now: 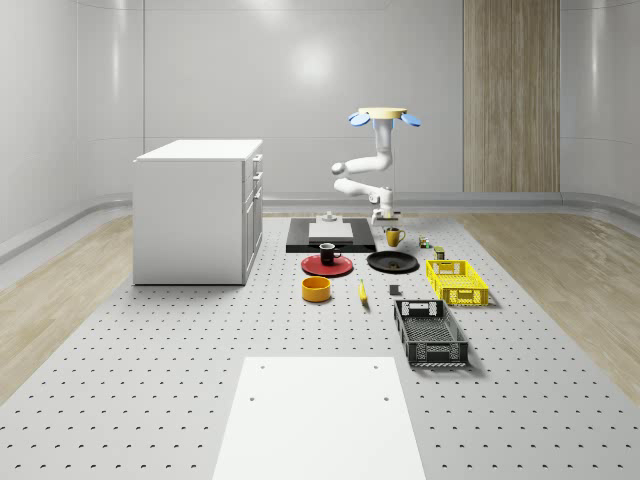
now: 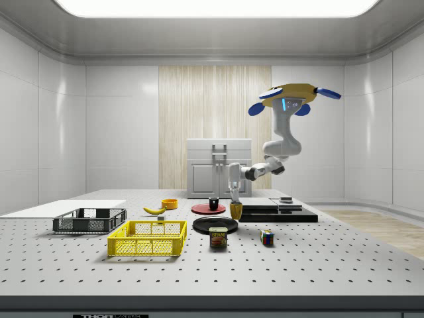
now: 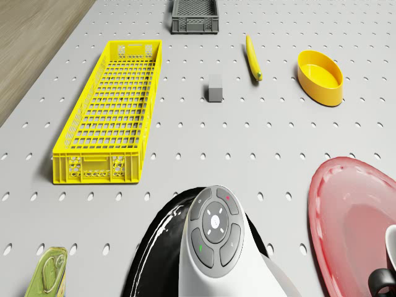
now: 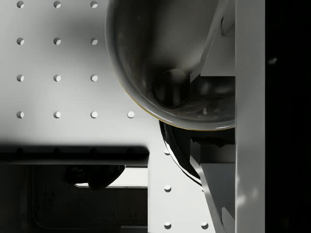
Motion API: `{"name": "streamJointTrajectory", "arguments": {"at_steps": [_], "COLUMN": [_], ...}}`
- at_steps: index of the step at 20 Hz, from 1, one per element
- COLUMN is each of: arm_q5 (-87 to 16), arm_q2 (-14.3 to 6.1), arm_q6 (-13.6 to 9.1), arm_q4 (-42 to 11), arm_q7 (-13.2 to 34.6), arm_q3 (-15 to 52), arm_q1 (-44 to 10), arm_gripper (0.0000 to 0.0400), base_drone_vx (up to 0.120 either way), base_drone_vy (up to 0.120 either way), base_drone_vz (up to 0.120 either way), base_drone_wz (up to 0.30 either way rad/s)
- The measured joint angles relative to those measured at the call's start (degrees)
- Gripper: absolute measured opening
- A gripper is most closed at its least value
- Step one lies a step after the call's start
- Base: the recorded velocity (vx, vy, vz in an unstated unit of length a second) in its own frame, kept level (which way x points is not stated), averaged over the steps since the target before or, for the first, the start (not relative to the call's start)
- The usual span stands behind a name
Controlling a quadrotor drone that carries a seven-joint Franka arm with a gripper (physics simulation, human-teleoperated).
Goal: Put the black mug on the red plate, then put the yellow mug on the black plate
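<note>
the one word i can read is "spam", on the label of the can [image 2: 218,237] standing on the table [image 2: 331,265], some way off from my fingers [image 2: 235,205] beside the yellow crate [image 2: 148,238]. small white lettering sits on the table's front edge [image 2: 99,315], too small for me to make out.

The drone [image 2: 292,92] has a flat yellow body, round in shape, with blue rotor blades at its sides and a small light-blue lit mark on the front, seen in the side view. Under the drone hangs a white arm [image 1: 368,170] made of rounded, thick segments with grey joints. The wrist [image 3: 213,227] carries a grey round panel with a white centre button, four grey keys around it, and tiny red and green marks.
</note>
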Motion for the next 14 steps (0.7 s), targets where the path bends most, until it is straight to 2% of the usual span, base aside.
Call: {"name": "streamJointTrajectory", "arguments": {"at_steps": [1, 14], "arm_q5": [0.0, 0.0], "arm_q2": [0.0, 0.0], "arm_q6": [0.0, 0.0], "arm_q4": [0.0, 0.0], "arm_q7": [0.0, 0.0], "arm_q3": [0.0, 0.0], "arm_q1": [0.0, 0.0], "arm_gripper": [0.0110, 0.0110], "base_drone_vx": [0.120, 0.120], "base_drone_vy": [-0.120, 0.000], "base_drone_vz": [0.000, 0.000], "base_drone_wz": [0.000, 0.000]}}
